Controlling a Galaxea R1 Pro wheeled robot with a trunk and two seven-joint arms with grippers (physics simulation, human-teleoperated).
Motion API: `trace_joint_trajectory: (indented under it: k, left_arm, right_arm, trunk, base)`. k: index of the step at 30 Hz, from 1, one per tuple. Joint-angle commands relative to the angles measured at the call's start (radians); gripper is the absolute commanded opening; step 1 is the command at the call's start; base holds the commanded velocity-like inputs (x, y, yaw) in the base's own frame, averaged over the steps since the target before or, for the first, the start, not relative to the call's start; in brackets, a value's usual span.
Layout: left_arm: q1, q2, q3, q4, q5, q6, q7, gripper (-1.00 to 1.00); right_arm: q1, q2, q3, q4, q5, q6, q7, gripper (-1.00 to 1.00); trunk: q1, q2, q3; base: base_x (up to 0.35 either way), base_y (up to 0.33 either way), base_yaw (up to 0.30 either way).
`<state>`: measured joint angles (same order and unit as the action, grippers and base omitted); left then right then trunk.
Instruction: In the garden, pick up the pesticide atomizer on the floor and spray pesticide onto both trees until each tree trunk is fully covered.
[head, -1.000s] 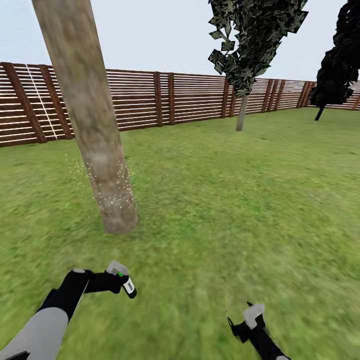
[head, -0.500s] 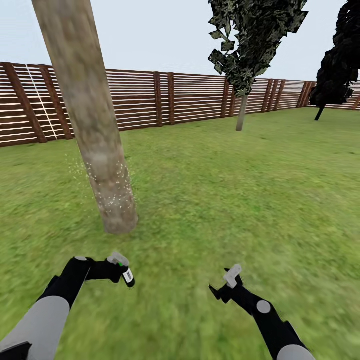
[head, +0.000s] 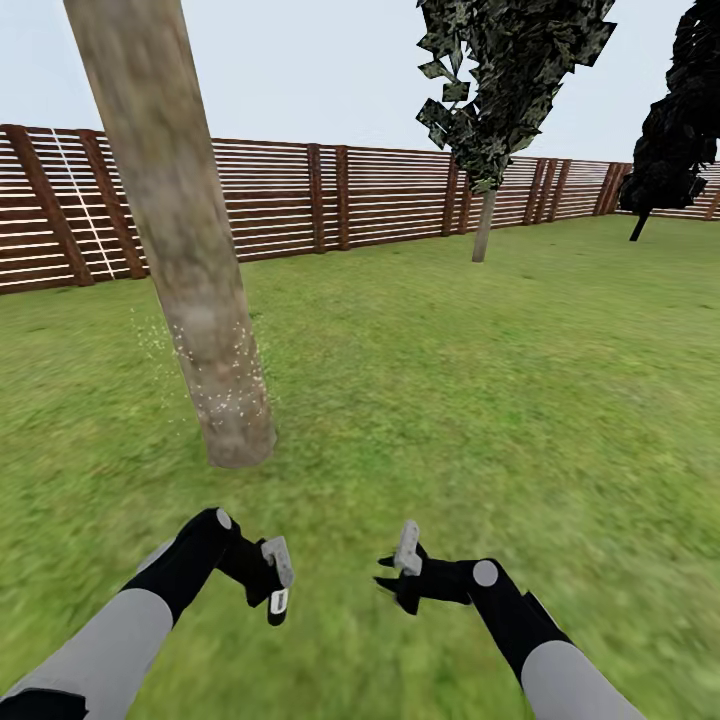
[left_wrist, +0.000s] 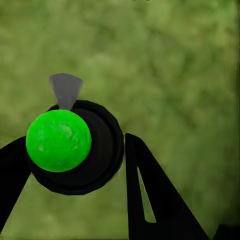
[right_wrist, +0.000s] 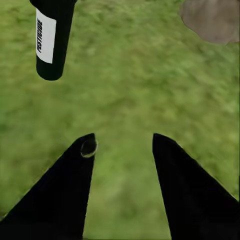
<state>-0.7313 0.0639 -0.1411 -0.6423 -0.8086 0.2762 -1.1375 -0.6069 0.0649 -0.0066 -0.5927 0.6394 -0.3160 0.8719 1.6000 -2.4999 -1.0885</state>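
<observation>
Gripping: left gripper (head: 268, 590) fingers are clasping the pesticide atomizer (head: 278, 588), hanging low over the grass (head: 480, 400).
Right gripper (head: 392, 582): fingers are spread, holding nothing, hovering beside it.
Near tree trunk (head: 190, 270): pesticide (head: 225, 385) specks are dotting its lower part.

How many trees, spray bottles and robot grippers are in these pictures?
Trees: 3, a near leaning one and two far ones.
Pesticide atomizer: 1, held in the left gripper.
Grippers: 2, counting the open right gripper.
Total: 6.
</observation>
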Motion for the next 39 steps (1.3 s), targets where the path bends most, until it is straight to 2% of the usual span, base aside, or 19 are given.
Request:
trace_joint_trajectory:
  k: [1, 4, 6, 10, 11, 12, 14, 18, 24, 28, 31, 39]
  left_arm:
    - [0.001, -0.002, 0.001, 0.001, -0.002, -0.017, -0.001, -1.00]
    - [0.001, -0.027, 0.002, 0.001, -0.003, -0.031, -0.001, -1.00]
    - [0.001, -0.049, 0.000, 0.001, -0.006, -0.032, -0.001, -1.00]
    - [0.001, -0.082, -0.002, 0.001, -0.006, -0.033, -0.001, -1.00]
    - [0.001, -0.091, -0.013, 0.001, -0.006, -0.033, 0.000, -1.00]
    - [0.001, -0.099, -0.055, 0.002, -0.006, -0.033, 0.001, -1.00]
    - [0.001, -0.103, -0.078, 0.001, -0.003, -0.032, 0.002, -1.00]
    - [0.001, -0.117, -0.087, 0.001, 0.000, -0.033, 0.001, -1.00]
    - [-0.003, -0.144, -0.091, 0.000, -0.005, -0.035, 0.009, -1.00]
    - [-0.004, -0.148, -0.091, -0.002, -0.006, -0.037, 0.016, -1.00]
    - [-0.007, -0.148, -0.091, -0.003, -0.005, -0.055, 0.046, -1.00]
    - [-0.005, -0.172, -0.088, -0.001, 0.001, -0.065, 0.051, -1.00]
  right_arm:
    - [-0.002, 0.000, 0.001, -0.001, 0.000, 0.000, 0.002, -1.00]
    - [-0.017, 0.005, 0.008, -0.001, -0.001, 0.000, 0.022, -1.00]
    - [-0.036, 0.021, 0.012, -0.001, -0.002, 0.000, 0.062, -1.00]
    - [-0.049, 0.044, 0.013, -0.001, -0.003, 0.000, 0.073, -1.00]
    - [-0.051, 0.046, 0.013, -0.001, -0.003, 0.000, 0.073, -1.00]
    - [-0.053, 0.049, 0.013, -0.001, -0.003, 0.000, 0.073, -1.00]
    - [-0.056, 0.050, 0.013, -0.001, -0.003, 0.000, 0.073, -1.00]
    - [-0.057, 0.050, 0.013, -0.001, -0.003, 0.000, 0.073, -1.00]
    - [-0.057, 0.055, 0.013, -0.001, -0.003, 0.000, 0.076, -1.00]
    - [-0.057, 0.064, 0.014, -0.001, -0.003, 0.000, 0.076, -1.00]
    - [-0.057, 0.064, 0.014, -0.001, -0.003, 0.000, 0.076, -1.00]
    - [-0.057, 0.064, 0.014, -0.001, -0.003, 0.000, 0.076, -1.00]
  trunk:
    - [0.000, 0.000, 0.000]
    - [0.000, 0.000, 0.000]
    - [0.000, 0.000, 0.000]
    - [0.000, 0.000, 0.000]
    - [0.000, 0.000, 0.000]
    - [0.000, 0.000, 0.000]
    - [0.000, 0.000, 0.000]
    - [0.000, 0.000, 0.000]
    - [0.000, 0.000, 0.000]
    - [0.000, 0.000, 0.000]
    - [0.000, 0.000, 0.000]
    - [0.000, 0.000, 0.000]
  base:
    - [0.000, 0.000, 0.000]
    - [0.000, 0.000, 0.000]
    - [0.000, 0.000, 0.000]
    - [0.000, 0.000, 0.000]
    - [0.000, 0.000, 0.000]
    - [0.000, 0.000, 0.000]
    - [0.000, 0.000, 0.000]
    - [0.000, 0.000, 0.000]
    - [0.000, 0.000, 0.000]
    - [0.000, 0.000, 0.000]
    - [0.000, 0.000, 0.000]
    - [0.000, 0.000, 0.000]
